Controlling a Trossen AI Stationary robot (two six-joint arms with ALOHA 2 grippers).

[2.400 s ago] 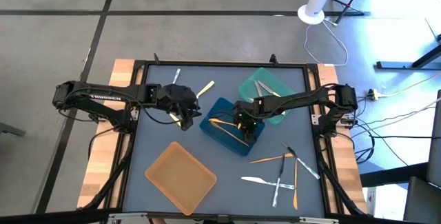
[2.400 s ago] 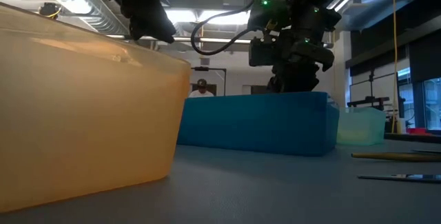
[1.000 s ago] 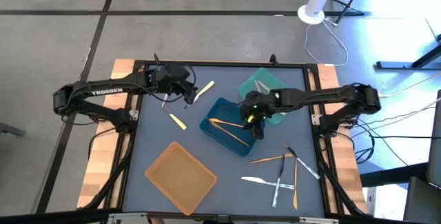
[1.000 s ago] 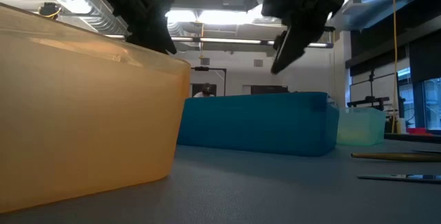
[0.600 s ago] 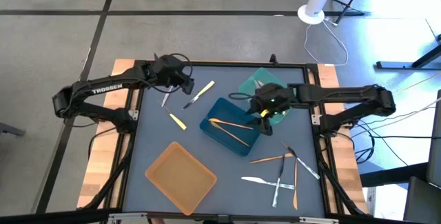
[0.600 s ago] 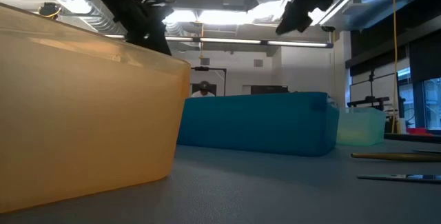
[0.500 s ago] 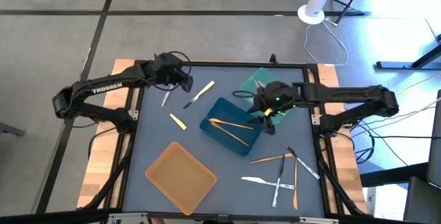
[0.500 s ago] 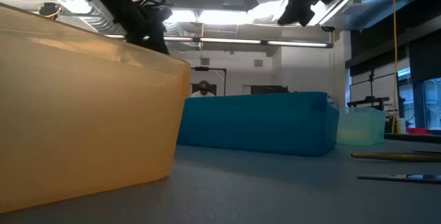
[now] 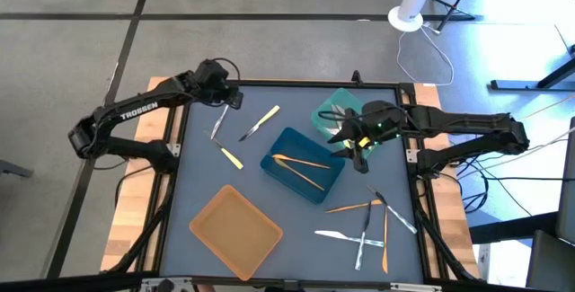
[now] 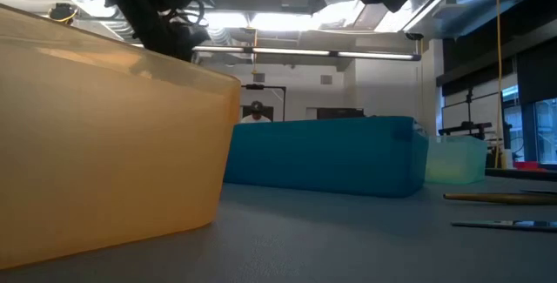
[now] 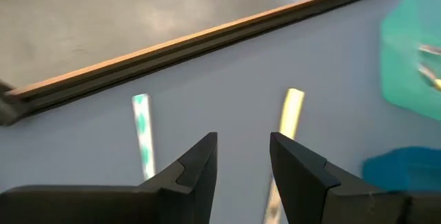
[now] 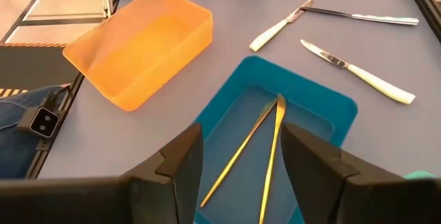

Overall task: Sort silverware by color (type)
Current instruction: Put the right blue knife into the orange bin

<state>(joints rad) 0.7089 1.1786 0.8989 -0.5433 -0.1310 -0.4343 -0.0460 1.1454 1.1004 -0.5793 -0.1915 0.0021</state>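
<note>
Left gripper [image 9: 226, 94] raised over far-left desk [image 9: 198, 180] corner, fingers parted, empty. Right gripper [image 9: 355, 144] raised between deep blue rectangular tray [image 9: 316, 187] and teal tray [image 9: 325, 112], fingers apart, empty. Two gold metal utensils [image 12: 265, 148] lie in blue tray; yellow-handled knife [image 9: 259, 122] on desk, far left.

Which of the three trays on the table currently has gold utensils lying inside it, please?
The blue tray in the middle of the table: two gold utensils lie in it. The orange tray looks bare, and the teal tray holds only pale pieces.
</note>
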